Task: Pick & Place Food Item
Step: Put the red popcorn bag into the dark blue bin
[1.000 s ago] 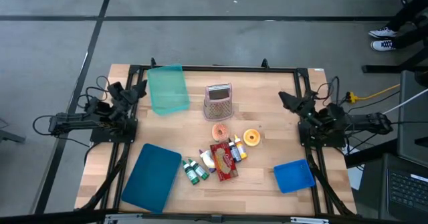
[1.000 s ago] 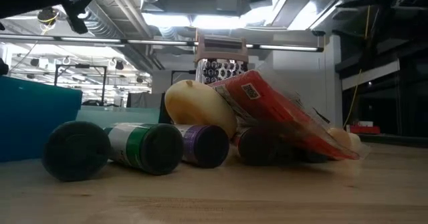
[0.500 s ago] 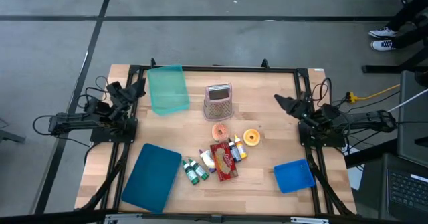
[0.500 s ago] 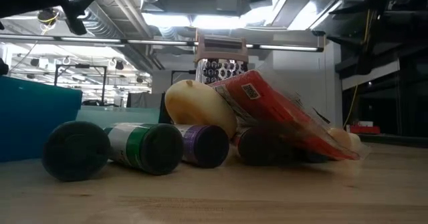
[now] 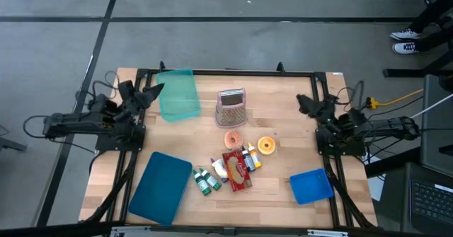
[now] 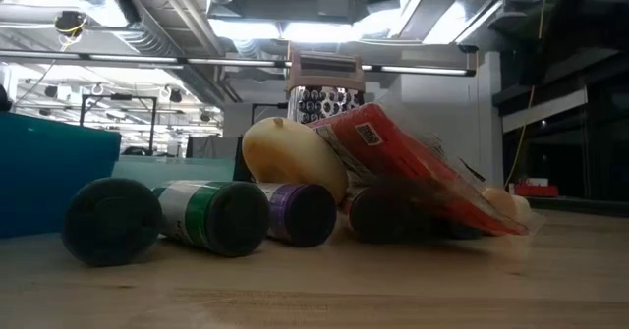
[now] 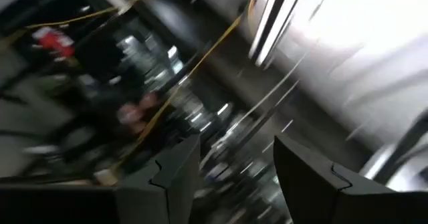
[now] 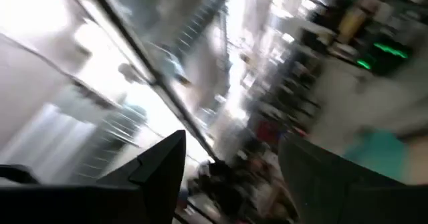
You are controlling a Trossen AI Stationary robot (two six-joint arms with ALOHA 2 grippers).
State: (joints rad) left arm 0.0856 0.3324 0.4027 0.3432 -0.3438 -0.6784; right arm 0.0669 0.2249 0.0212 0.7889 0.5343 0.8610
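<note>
Food pile mid-tabletop, between both tools, well apart from each: donut (image 5: 267, 146) flat, nearest right tool; pink donut (image 5: 233, 139) beside it; red pack (image 5: 237, 170) tilted on bottles (image 5: 206, 182); onion (image 6: 293, 157) leaning against pack.

Two robot arms, one left (image 5: 78, 122), one right (image 5: 368, 129). Two grippers: left gripper (image 5: 147, 91), right gripper (image 5: 306, 102). Three blue-green bins or lids: one pale teal bin (image 5: 177, 94), one big blue lid (image 5: 161, 187), one small blue lid (image 5: 311, 186). One metal grater (image 5: 231, 106). One red packet (image 5: 237, 168). Two round donut-like foods (image 5: 233, 139) (image 5: 267, 146). About five small bottles (image 5: 207, 182), bunched together, count unsure.
</note>
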